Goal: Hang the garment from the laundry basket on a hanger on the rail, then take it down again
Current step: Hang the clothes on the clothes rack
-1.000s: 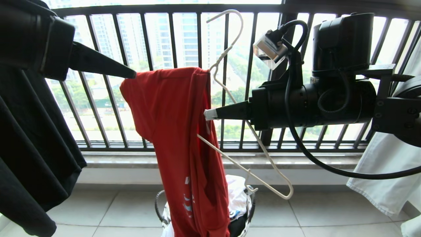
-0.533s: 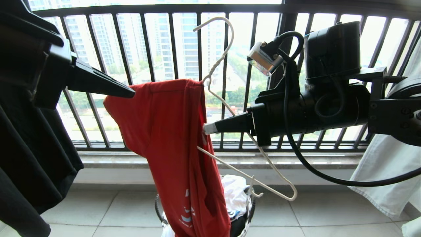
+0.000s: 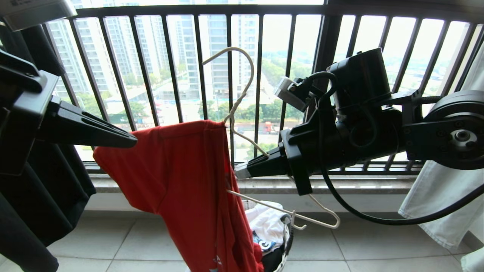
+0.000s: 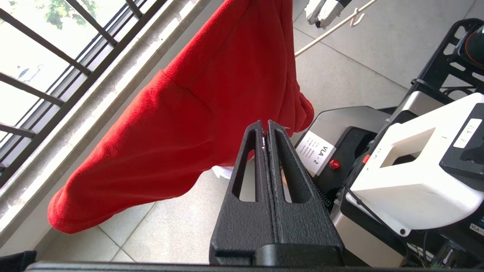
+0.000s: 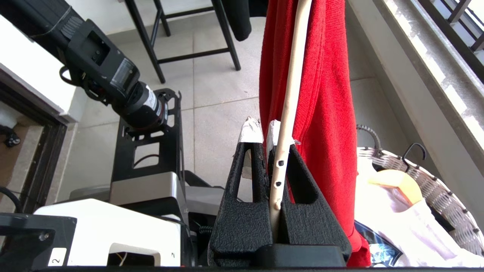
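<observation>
Right pincer is clamped on the hanger carrying the garment, before a black railing, above grey floor tiles. Left pincer is seen closed on nothing beside the garment. Laundry basket is seen below.

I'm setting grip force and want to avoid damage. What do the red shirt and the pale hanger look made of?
The red T-shirt looks like soft knit cotton or a blend: matte, fuzzy and draping in folds. The hanger looks like thin wire in an off-white coating, twisted below its hook; the metal core is a guess.
</observation>
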### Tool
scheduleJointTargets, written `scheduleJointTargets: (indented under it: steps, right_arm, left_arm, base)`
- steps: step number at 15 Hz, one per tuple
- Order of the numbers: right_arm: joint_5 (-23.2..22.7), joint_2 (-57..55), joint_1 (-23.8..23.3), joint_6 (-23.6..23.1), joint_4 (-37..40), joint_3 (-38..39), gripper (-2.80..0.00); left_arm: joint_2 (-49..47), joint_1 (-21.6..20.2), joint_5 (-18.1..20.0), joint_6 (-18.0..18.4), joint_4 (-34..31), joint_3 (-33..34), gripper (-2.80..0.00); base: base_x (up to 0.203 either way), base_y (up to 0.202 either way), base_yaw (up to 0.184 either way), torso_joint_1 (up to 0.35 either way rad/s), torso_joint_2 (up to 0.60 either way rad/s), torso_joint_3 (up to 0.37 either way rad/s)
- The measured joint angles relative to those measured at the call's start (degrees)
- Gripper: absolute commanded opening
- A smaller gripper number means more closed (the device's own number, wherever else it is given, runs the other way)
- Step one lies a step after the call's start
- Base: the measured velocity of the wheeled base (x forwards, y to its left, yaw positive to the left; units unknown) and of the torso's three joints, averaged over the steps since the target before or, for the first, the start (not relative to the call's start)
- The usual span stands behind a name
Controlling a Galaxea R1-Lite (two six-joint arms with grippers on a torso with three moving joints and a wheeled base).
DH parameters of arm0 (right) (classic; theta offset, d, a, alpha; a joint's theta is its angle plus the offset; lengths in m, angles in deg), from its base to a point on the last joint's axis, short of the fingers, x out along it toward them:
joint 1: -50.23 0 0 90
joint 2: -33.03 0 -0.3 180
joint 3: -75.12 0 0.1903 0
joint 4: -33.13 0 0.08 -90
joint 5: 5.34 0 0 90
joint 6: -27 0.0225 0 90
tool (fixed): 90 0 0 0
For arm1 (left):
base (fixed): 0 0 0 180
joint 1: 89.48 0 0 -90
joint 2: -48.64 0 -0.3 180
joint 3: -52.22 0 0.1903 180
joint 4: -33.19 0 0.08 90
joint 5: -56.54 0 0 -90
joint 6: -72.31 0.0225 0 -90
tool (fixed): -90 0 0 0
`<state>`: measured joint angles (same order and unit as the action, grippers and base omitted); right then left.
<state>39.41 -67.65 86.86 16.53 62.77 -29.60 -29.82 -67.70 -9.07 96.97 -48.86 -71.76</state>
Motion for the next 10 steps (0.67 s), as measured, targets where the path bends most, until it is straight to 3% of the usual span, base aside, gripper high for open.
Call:
scheduleJointTargets:
  steps: [2, 3, 5, 7, 10]
  right_arm:
    - [-0.3, 0.05, 0.05, -3.33, 2.44, 0.11, -2.8]
    - [-0.45, 0.16, 0.06, -4.94, 3.86, 0.13, -2.8]
    - [-0.98, 0.57, 0.16, -7.14, 5.47, 0.35, -2.8]
    - [-2.09, 1.52, 0.18, -8.37, 6.77, 1.08, -2.8]
    - [-2.81, 4.14, 0.07, -9.05, 7.27, 2.95, -2.8]
  left_arm:
    - [1.87, 0.19, 0.0, 0.0, -0.1, 2.24, -2.8]
    - [2.53, 0.44, -0.01, 0.04, -0.11, 3.19, 0.0]
    - [3.41, 1.82, 0.0, 0.6, -0.16, 5.02, 0.0]
    - [3.85, 2.76, 0.5, 3.44, 0.04, 7.37, 0.0]
    - [3.04, 3.15, 4.1, 4.59, 1.04, 8.11, 0.0]
  base:
    - [0.0, 0.0, 0.0, 0.0, 0.0, 0.0]
    - [0.0, 0.0, 0.0, 0.0, 0.0, 0.0]
    - [0.0, 0.0, 0.0, 0.0, 0.0, 0.0]
    - [0.0, 0.0, 0.0, 0.0, 0.0, 0.0]
    - [0.0, 0.0, 0.0, 0.0, 0.0, 0.0]
